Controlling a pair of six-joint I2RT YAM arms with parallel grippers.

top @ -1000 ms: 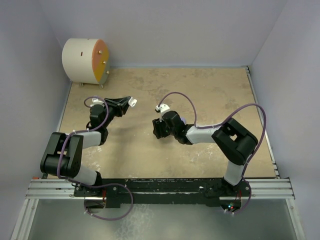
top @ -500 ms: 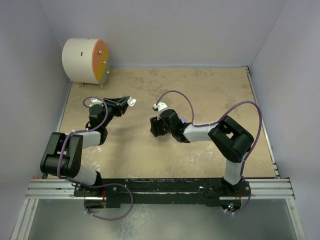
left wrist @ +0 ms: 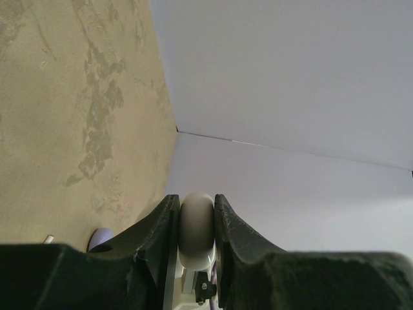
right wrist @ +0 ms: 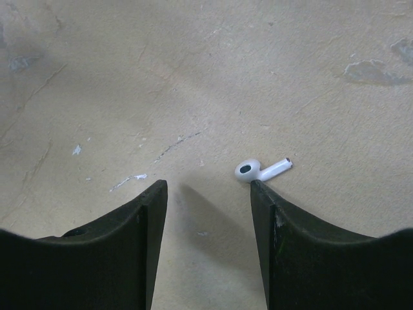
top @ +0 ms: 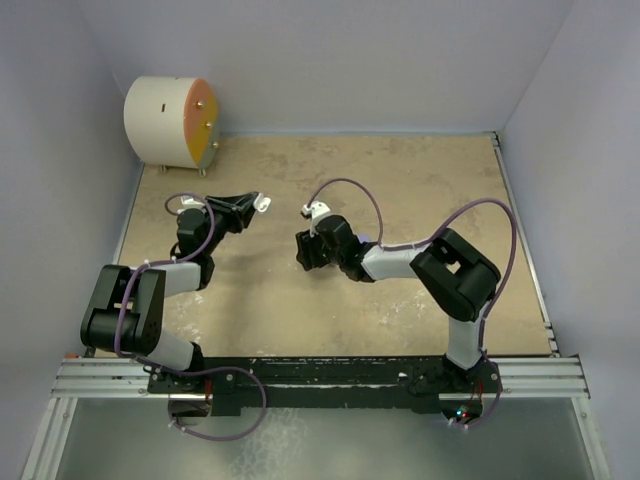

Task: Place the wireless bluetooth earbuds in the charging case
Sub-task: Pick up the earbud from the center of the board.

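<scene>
My left gripper is shut on the charging case, a white rounded puck seen edge-on between the black fingers. It is held above the table, and the top view shows it as a white piece at the tip of the left gripper. A small lilac rounded bit peeks out beside the left finger; I cannot tell what it is. One white stemmed earbud lies on the table, just off the tip of the right finger of my open right gripper. In the top view the right gripper hides that earbud.
A big white drum with an orange face stands in the back left corner. Pale walls close the table at the back and on both sides. Purple cables loop above both wrists. The tan tabletop has scuffs.
The right arm has swung a little to the left and back, carrying its open gripper with it. The left arm and the case it holds have not moved.
</scene>
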